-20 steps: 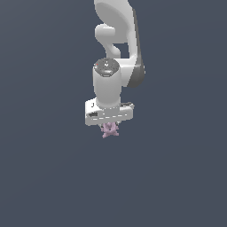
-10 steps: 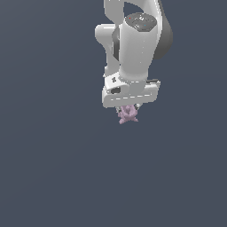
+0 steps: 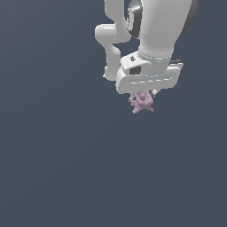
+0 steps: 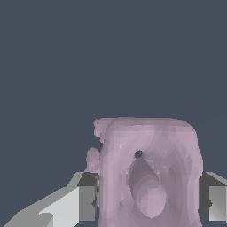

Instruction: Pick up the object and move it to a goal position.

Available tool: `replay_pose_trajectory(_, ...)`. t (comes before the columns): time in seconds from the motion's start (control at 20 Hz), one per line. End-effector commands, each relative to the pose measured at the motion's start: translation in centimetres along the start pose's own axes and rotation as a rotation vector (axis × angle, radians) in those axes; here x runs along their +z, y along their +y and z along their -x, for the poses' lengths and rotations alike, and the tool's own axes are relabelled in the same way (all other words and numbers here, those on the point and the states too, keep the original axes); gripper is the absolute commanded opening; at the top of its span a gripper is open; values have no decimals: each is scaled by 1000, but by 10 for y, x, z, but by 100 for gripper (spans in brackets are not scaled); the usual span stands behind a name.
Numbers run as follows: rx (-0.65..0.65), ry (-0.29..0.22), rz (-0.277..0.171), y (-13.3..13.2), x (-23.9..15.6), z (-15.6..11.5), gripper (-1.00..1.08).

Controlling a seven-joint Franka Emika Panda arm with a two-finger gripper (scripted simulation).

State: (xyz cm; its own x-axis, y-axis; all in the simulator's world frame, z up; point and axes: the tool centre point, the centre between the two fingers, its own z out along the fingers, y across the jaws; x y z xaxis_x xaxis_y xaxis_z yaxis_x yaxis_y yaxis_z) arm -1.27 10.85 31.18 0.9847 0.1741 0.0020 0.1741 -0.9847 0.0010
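Observation:
The object (image 3: 142,103) is a small pale pink-mauve lumpy piece with short knobs, hanging just under the white hand of the arm in the exterior view. My gripper (image 3: 142,97) is shut on the object, its fingers mostly hidden behind the hand's body. In the wrist view the object (image 4: 148,173) fills the space between the two grey fingertips (image 4: 87,196), which press against its sides; the gripper (image 4: 148,197) holds it well above the dark floor.
The white arm (image 3: 155,31) rises toward the upper part of the exterior view's right half. A plain dark grey-blue surface (image 3: 57,168) lies all around. No goal marker shows.
The arm has carried the held object upward and toward the exterior view's right, and the hand looks larger now. The grip on the object has not changed.

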Motion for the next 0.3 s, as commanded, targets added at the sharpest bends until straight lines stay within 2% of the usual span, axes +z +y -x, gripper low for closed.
replay_pose_trajectory(0.0, 1, -2, 0, -6, -7, 0, -100)
replay_pose_trajectory(0.25, 2, -2, -1, -8, -10, -2, -100)
